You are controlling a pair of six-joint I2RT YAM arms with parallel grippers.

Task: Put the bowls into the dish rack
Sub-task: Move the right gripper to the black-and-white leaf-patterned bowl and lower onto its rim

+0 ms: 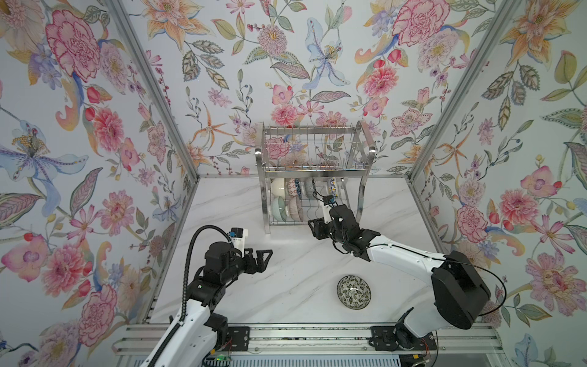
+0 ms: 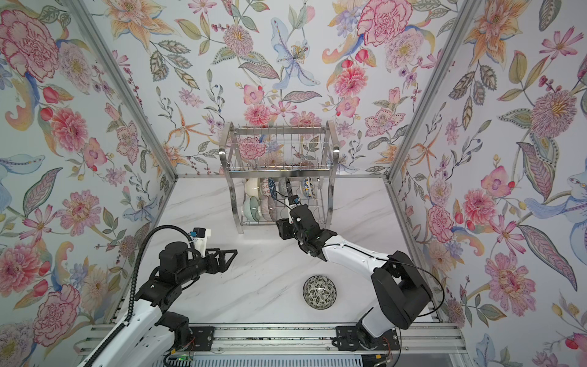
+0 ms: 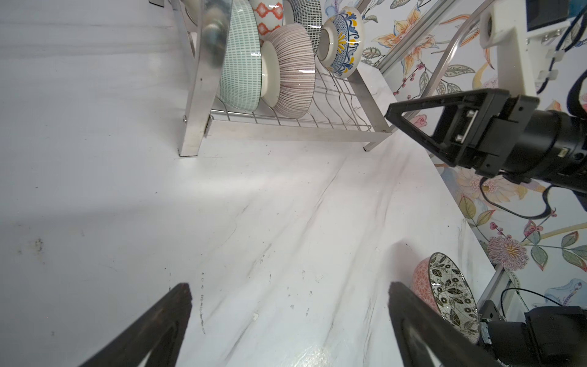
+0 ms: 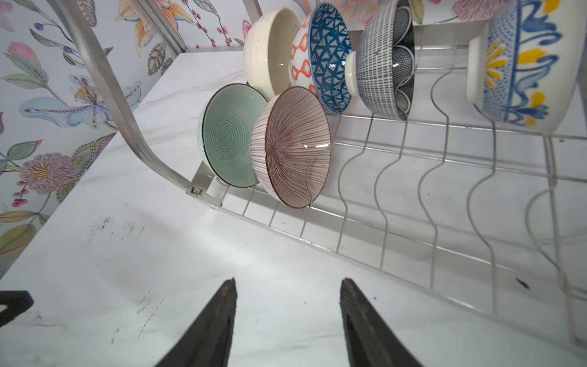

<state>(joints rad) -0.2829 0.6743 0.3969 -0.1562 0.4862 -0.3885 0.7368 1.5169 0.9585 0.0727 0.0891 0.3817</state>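
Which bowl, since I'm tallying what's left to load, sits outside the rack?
The black-and-white leafy bowl, alone on the table, mouth up. The other six stand on edge on the lower shelf of the dish rack.

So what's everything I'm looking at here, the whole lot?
dish rack: one, shiny steel, two tiers, at the back of the table.
bowls in the rack: six, standing on edge on the lower shelf: cream, blue lattice, dark navy, blue-white-yellow, pale green, mauve ribbed.
leafy bowl: one, black and white, mouth up on the table, near the right arm.
table: one, white marble.
walls: floral wallpaper, three sides.
left gripper: one, black, open, empty.
right gripper: one, black, open, empty, at the rack's front.
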